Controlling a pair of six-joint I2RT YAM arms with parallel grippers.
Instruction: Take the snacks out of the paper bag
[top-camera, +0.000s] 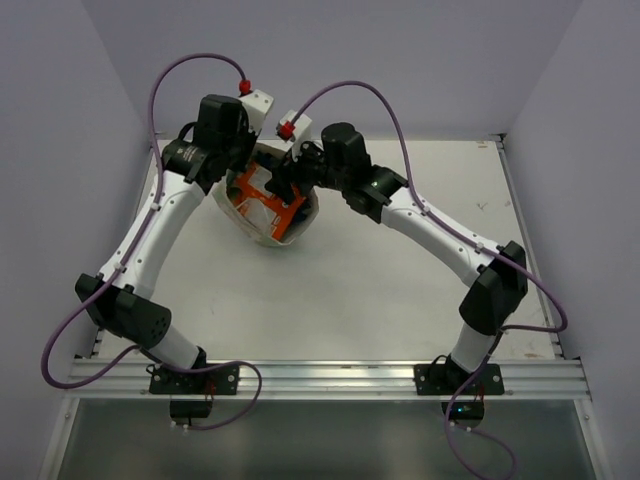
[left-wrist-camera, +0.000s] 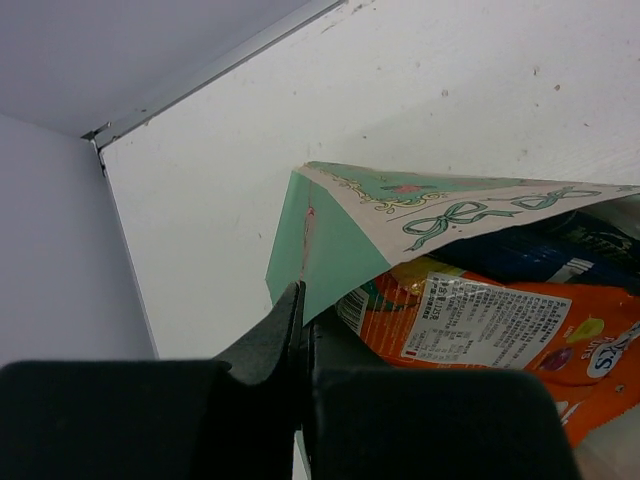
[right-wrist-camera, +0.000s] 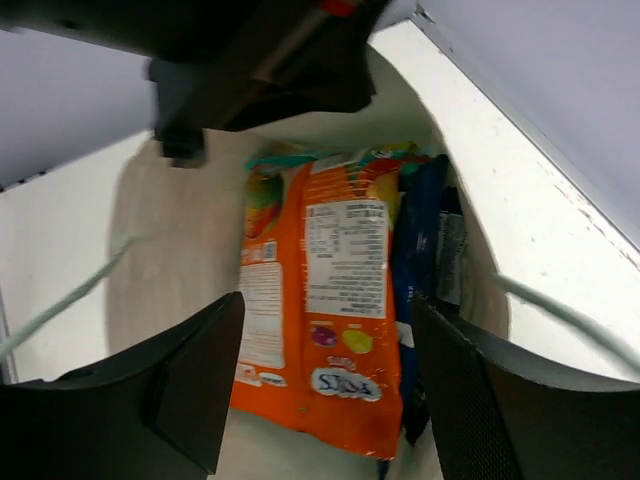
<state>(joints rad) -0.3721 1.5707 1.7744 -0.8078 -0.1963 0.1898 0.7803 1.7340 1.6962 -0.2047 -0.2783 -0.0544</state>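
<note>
Left gripper (left-wrist-camera: 302, 305): jaws pressed together on the rim of the paper bag (left-wrist-camera: 335, 240), pinching the pale green side panel at its fold. No gap shows between the two dark fingers. The bag stands upright on the white table (left-wrist-camera: 400, 100), its mouth spread open ahead of and to the right of this gripper. The cream face, printed with a green ribbon, forms the upper flap.

Contents, seen just beyond the left fingertips: an orange packet (left-wrist-camera: 520, 330) lies inside the mouth with its white printed label facing up. A dark blue packet (left-wrist-camera: 540, 255) sits behind it, tucked under the upper flap. Both are inside the bag, and no packet is visible on the table outside it.

Right gripper (right-wrist-camera: 328, 330): jaws apart, pushed into the bag mouth from the opposite side. Its two fingers straddle the orange packet, one on each side, and a gap is visible between each finger and the foil, so nothing is gripped. The dark blue packet stands on edge just inside the right finger. A thin string handle (right-wrist-camera: 70, 295) trails outside the left finger. The overhead view shows both wrists meeting over the bag at the far side of the table.
</note>
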